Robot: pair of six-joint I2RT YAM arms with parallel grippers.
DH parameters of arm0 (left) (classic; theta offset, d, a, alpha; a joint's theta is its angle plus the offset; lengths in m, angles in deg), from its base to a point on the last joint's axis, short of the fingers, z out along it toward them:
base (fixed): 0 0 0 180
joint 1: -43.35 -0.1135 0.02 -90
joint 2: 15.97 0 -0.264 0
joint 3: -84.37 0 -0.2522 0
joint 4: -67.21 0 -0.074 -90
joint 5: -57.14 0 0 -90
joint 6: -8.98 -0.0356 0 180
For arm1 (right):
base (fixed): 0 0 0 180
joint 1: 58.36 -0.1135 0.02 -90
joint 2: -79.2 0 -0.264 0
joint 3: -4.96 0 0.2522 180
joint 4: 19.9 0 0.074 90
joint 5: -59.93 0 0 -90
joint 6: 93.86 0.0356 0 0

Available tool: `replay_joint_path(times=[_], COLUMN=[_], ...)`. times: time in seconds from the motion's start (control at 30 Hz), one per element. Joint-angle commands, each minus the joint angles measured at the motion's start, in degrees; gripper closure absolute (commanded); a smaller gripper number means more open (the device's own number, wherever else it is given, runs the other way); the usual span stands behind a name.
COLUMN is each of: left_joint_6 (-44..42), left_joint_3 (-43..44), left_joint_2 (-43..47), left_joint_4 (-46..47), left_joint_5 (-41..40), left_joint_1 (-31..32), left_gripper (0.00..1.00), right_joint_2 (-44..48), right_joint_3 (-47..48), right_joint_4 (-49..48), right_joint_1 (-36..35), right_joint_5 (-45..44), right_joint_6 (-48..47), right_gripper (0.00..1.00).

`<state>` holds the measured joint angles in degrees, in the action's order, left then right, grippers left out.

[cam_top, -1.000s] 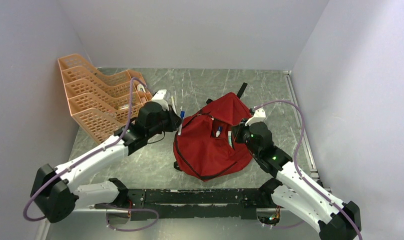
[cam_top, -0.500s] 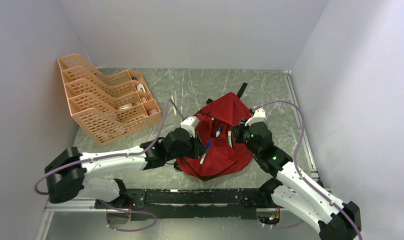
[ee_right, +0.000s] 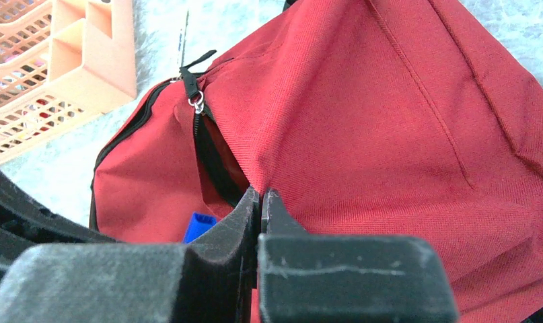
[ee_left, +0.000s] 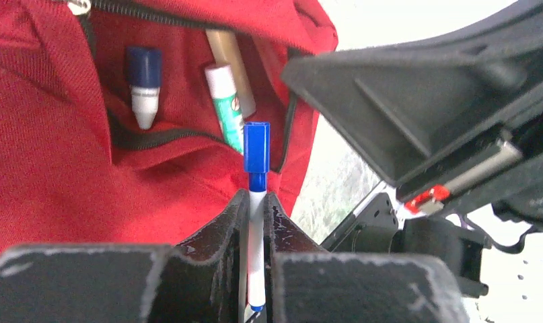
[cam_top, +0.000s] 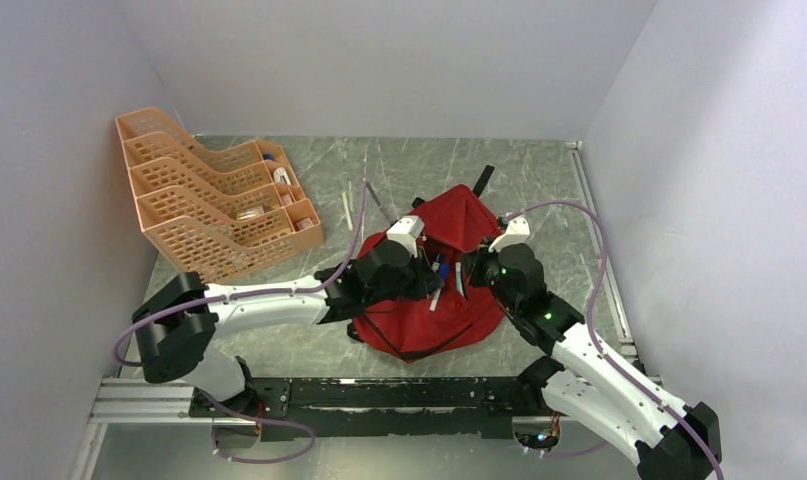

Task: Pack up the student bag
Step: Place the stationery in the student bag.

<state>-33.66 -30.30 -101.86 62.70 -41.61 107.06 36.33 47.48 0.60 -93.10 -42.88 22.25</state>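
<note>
The red student bag lies on the table between the arms, its front pocket unzipped. My left gripper is shut on a white marker with a blue cap, cap pointing at the pocket mouth. Inside the pocket lie a blue-capped white item, a green-and-white tube and a tan stick. My right gripper is shut, pinching the red fabric of the student bag at the pocket's edge, beside the black zipper. From above, the left gripper and right gripper sit close together over the pocket.
An orange plastic tray rack holding small items stands at the back left. Two thin pale sticks lie on the table between rack and bag. Grey walls close in on all sides, and a metal rail runs along the near edge.
My left arm swung from beside the orange rack over to the bag's pocket, carrying the blue-capped marker. The right gripper stayed still, holding the pocket edge.
</note>
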Motion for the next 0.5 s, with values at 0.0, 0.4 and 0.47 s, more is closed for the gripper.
replay_joint_path(times=[0.0, 0.4, 0.47], left_joint_6=[0.4, 2.3, 2.4], left_joint_3=[4.8, 10.5, 11.4], left_joint_2=[-3.5, -11.9, -12.7], left_joint_4=[0.7, 1.2, 1.7], left_joint_5=[-2.8, -0.9, 0.1], left_joint_1=[0.1, -4.1, -5.2], left_gripper=[0.95, 0.95, 0.95], right_joint_2=[1.0, 3.4, 3.7], right_joint_3=[-0.3, -0.3, -0.5], right_joint_4=[-0.6, 0.6, 0.4], right_joint_1=[-0.2, -0.2, -0.2], right_joint_5=[0.4, 0.5, 1.0], right_joint_6=[0.5, 0.8, 0.9], right_gripper=[1.0, 1.0, 1.0])
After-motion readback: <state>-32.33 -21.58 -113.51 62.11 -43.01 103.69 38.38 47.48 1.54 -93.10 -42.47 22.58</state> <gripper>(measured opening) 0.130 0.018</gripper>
